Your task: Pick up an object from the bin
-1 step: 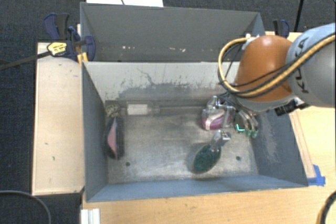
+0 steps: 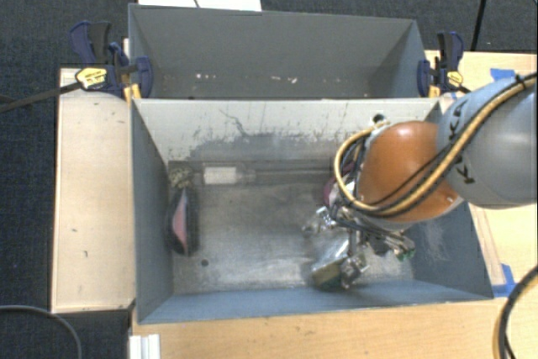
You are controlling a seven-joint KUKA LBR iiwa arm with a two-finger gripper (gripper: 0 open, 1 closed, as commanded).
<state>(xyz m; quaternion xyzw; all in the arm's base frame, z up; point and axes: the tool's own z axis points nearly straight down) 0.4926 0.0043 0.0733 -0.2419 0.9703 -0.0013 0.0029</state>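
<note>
Though gripper (image 2: pixel 340 265) sits low by bin's (image 2: pixel 252 240) near wall, grasp state unclear.

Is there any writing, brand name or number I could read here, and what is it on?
"K": a dark letter on the grey arm; the rest of that word cannot be read.
Bin: no text on its walls.
Pink thing at the bin's left: no text to be seen.
</note>
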